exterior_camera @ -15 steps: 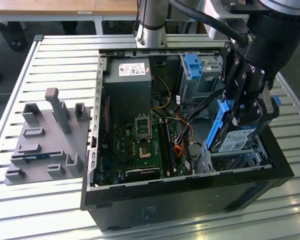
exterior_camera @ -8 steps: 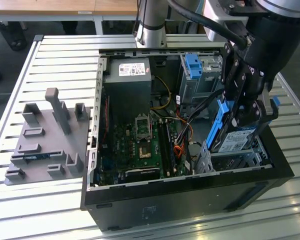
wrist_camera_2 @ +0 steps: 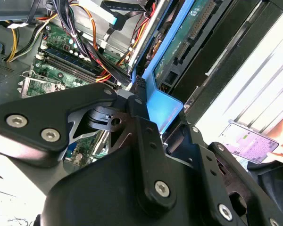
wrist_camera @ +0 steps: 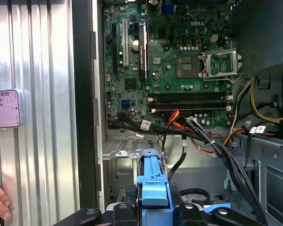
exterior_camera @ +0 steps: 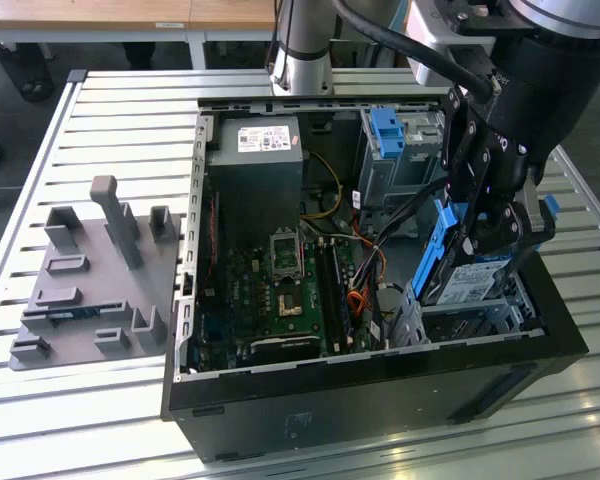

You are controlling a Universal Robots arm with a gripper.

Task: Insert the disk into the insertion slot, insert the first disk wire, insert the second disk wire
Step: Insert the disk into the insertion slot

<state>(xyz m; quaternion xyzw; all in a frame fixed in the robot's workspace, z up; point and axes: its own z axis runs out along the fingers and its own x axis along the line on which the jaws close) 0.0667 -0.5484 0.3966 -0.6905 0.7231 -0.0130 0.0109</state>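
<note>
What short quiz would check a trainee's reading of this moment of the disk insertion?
1. True or false: the disk lies flat, fully seated in the insertion slot.
2. What does the tool hold? A) the disk B) an orange wire C) nothing
3. Fill in: the plastic carrier around the disk is coloured ____.

Key: 1 false, it hangs tilted over the slot; 2 A; 3 blue.
</note>
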